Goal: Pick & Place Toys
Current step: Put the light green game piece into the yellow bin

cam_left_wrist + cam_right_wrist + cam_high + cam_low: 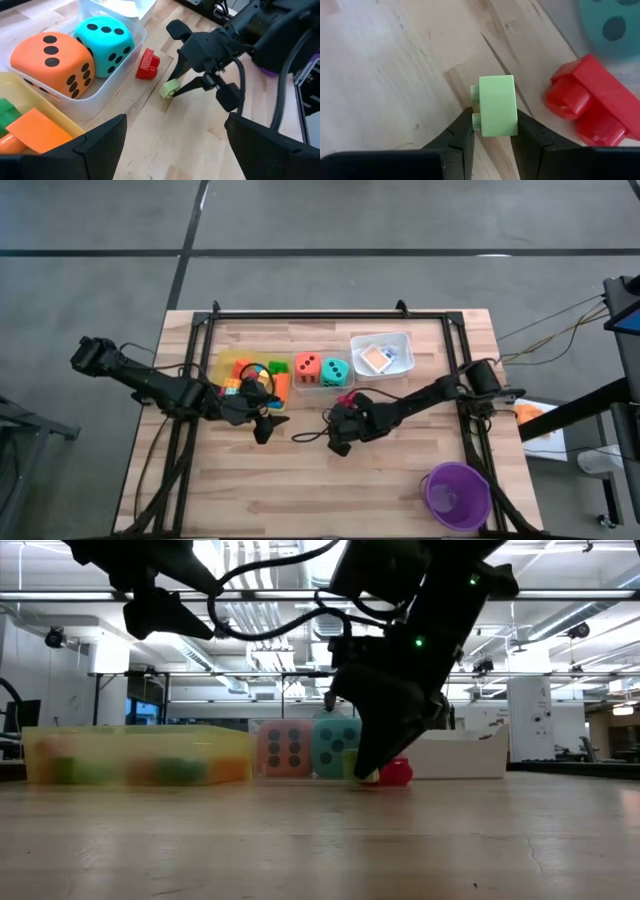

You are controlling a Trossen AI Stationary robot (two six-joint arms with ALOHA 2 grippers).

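Right gripper point(492, 131) seen clamped on light green block point(496, 105), at table point(300, 480) surface just beside red block point(587, 107), near clear tray point(112, 75) holding orange die point(50, 62) and teal die point(105, 42). Fingertips in full view in right wrist view. Left gripper point(172, 145) held apart, empty, beside yellow tray point(232, 365); blocks inside blurred in low view.

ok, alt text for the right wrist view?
The right gripper is shut on a light green block, on or just above the wooden table. A red block lies beside it, with the teal die beyond.
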